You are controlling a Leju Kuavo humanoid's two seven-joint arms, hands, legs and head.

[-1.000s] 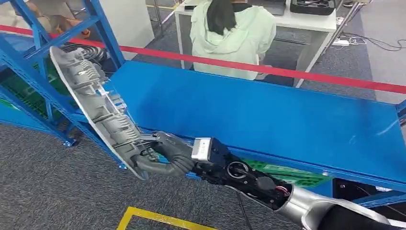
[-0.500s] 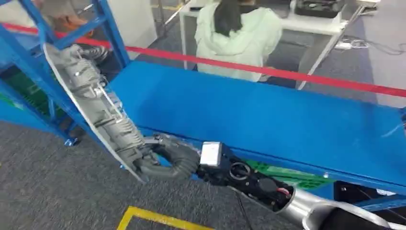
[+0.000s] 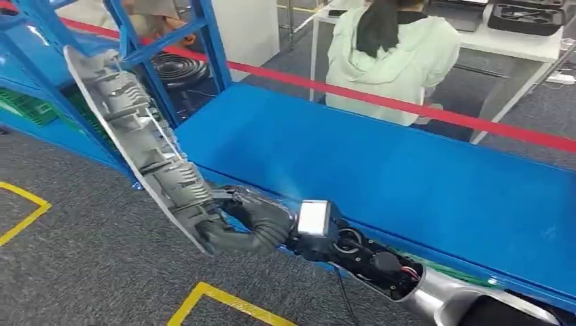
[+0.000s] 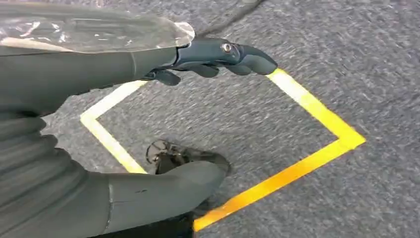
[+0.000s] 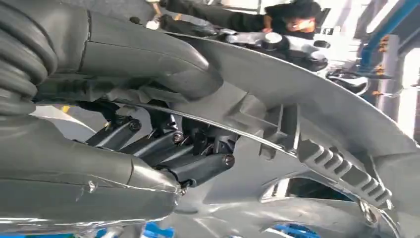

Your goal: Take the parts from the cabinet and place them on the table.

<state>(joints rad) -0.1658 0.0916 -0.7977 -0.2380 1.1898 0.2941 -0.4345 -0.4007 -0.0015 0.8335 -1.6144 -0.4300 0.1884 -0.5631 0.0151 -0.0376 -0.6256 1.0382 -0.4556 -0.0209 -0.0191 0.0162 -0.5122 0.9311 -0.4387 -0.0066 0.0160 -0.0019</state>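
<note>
The right hand [image 3: 244,224] grips the long grey ribbed part [image 3: 139,146] by its lower end, fingers wrapped through the ribbing, so the piece stands tilted in the air beside the blue table [image 3: 380,170], moving away from it as the robot turns left. The left hand [image 4: 208,59] hangs over the carpet, fingers loosely apart, holding nothing. A person in a pale hoodie [image 3: 390,58] sits beyond the red tape [image 3: 421,112]. On the blue rack [image 3: 136,41], a black coil [image 3: 178,68].

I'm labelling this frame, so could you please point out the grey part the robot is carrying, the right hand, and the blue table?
grey ribbed part [image 3: 139,146]: head view, middle of its ribbed face.
right hand [image 3: 248,224]: head view, the grey cover behind the fingers gripping the part's lower end.
blue table [image 3: 380,170]: head view, bare top surface.
</note>
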